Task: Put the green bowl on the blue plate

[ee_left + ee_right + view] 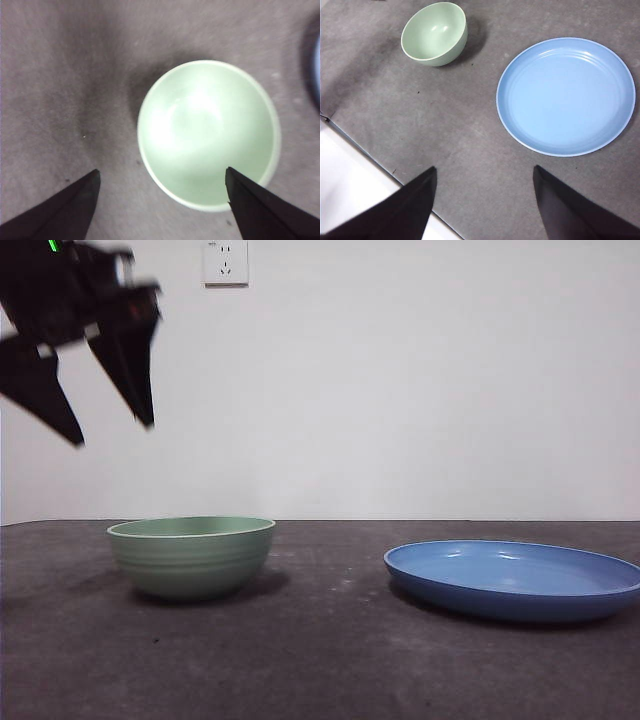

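The left end effector (115,433) hangs wide open and empty above the green bowl (191,556), reaching; next it must descend and grip the rim.

We see the green bowl (191,557) standing upright and empty, pale mint with faint ridges around its outside and a lighter rim. It sits well apart from the blue plate (513,580), not touching it. We see the plate lying flat and empty, glossy, wide and shallow, its sloping rim raised, broader than the bowl.
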{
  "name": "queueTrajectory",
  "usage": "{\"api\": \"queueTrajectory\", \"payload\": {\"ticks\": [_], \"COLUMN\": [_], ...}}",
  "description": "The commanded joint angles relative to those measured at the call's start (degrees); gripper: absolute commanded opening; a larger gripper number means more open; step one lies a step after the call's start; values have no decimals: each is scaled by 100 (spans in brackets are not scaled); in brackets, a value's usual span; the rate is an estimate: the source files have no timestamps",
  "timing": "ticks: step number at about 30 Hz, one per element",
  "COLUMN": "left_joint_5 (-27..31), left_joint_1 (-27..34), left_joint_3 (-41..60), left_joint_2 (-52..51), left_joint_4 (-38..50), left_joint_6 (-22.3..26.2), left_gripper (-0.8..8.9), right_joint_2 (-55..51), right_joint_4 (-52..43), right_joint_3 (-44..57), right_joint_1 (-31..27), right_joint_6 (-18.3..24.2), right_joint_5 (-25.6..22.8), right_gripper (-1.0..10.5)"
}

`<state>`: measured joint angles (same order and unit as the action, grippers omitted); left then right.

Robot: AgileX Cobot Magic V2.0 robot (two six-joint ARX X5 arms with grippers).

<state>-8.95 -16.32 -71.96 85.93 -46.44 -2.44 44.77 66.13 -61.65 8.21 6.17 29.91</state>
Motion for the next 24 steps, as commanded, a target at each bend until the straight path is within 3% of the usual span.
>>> {"api": "queueTrajectory", "payload": {"ticks": [1,18,20,24], "left_joint_5": [122,153,153,153], "left_joint_1": [-22,-26,-26,-26], "left_joint_3": [-136,-136,-136,-136], "left_joint_2": [433,1676,1714,1740], "left_joint_4": [227,778,780,702], "left_joint_6": [48,17,20,20], "left_gripper": [405,400,369,217], "right_joint_2": [44,44,46,44], "right_joint_4": [-48,-52,-55,-55], "right_joint_3": [-116,-116,-116,-116], "right_joint_1": [17,17,17,17], "right_joint_6": [20,22,22,22], "right_joint_5": [9,7,7,7], "right_gripper": [308,308,308,308]}}
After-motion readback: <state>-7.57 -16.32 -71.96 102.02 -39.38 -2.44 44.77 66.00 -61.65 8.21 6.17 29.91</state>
